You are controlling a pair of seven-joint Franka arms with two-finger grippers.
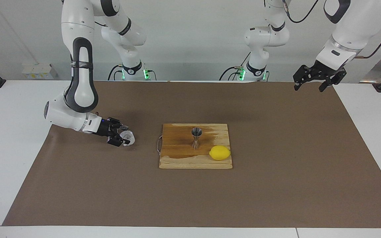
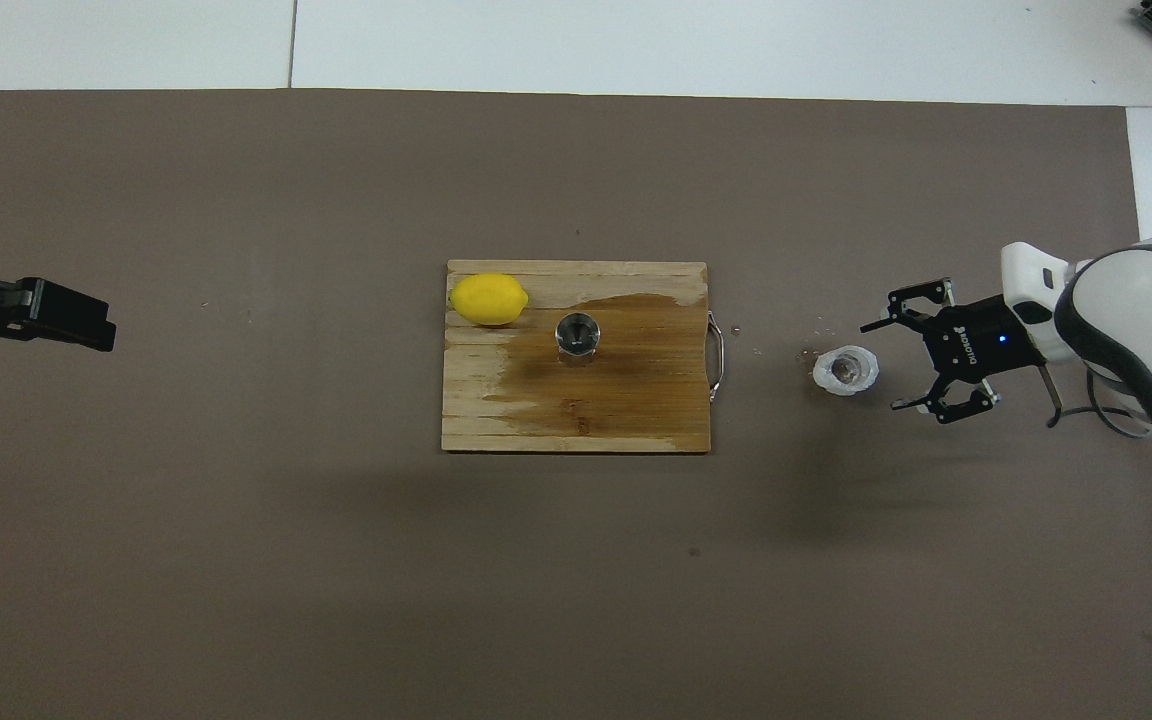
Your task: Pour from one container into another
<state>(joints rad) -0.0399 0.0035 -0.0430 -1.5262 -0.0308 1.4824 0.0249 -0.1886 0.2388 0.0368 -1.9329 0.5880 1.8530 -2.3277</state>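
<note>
Grasp step: right tool (image 2: 904, 362) low over the table, fingers spread, glass cup (image 2: 846, 369) just ahead of its tips and not yet pinched; next push in, clamp, carry to jigger (image 2: 577, 333); left tool (image 1: 313, 81) waits, spread.

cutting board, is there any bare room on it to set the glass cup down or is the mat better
The cutting board has a bare strip along its edge nearest the robots; the jigger and lemon crowd the rest. The brown mat is bare between the board's handle and the glass cup; the open right gripper sits beyond the cup. The left gripper waits raised.
</note>
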